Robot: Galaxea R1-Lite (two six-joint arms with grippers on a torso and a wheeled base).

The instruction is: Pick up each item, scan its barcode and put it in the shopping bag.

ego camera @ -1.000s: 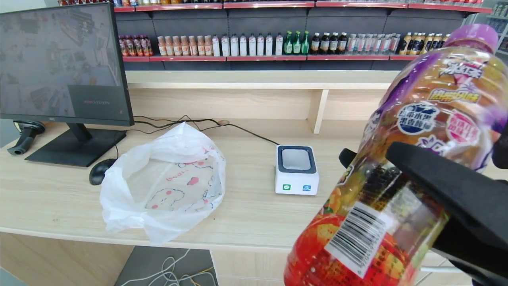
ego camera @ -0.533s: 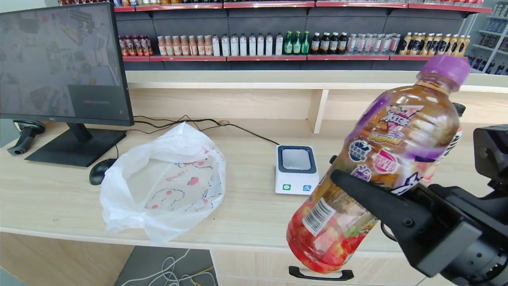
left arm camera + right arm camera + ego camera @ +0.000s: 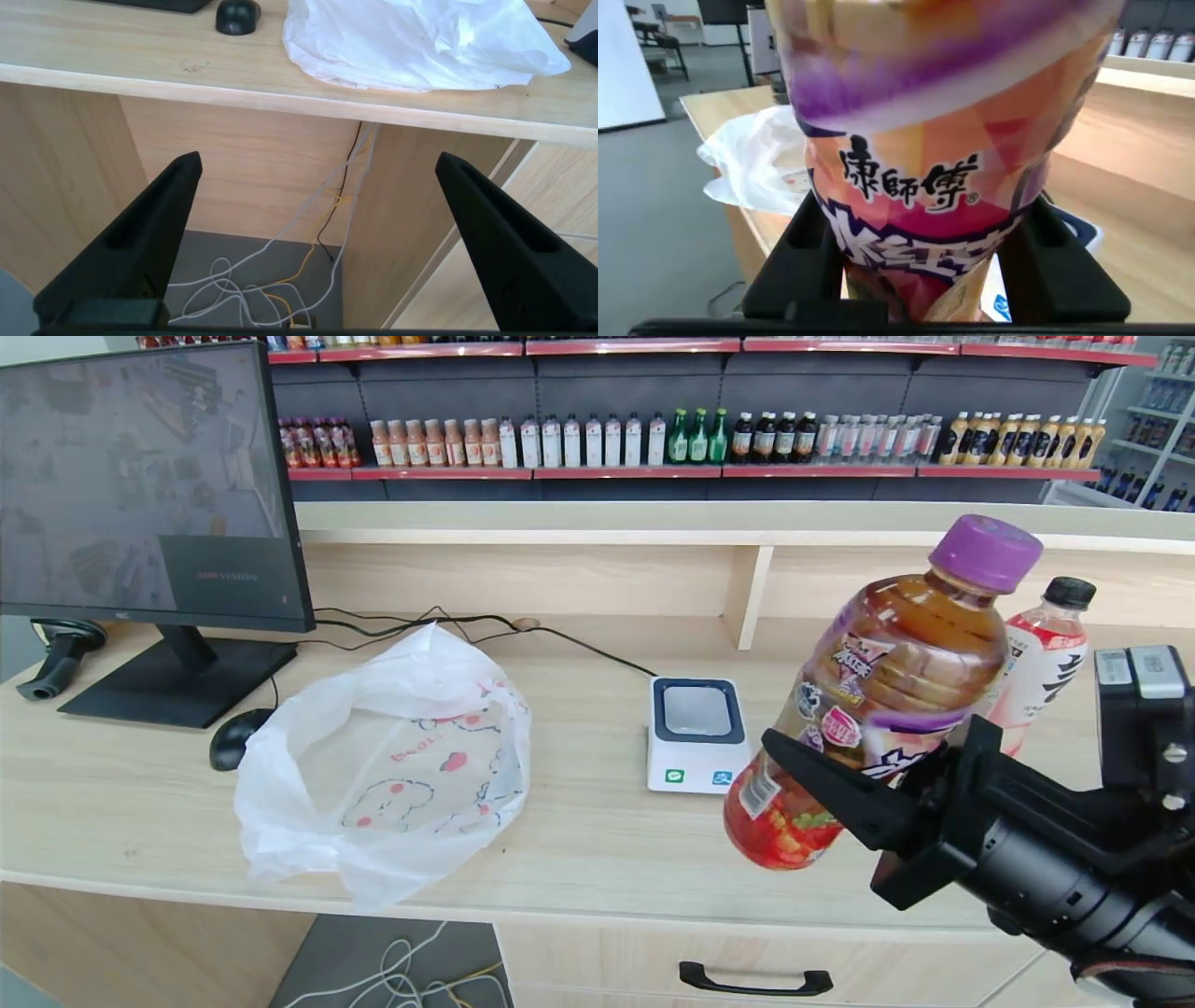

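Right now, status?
Right gripper shut on purple-capped bottle, held tilted right of the scanner. Left gripper open, low by the counter front. Second bottle stands behind.

Right gripper in matte black, its fingers long flat wedges tapering to blunt points. Behind them sit a black cylindrical wrist and a boxy black camera housing with a grey top, pale stickers and small silver screws. Left gripper has matching black wedge fingers, each with a raised ridge
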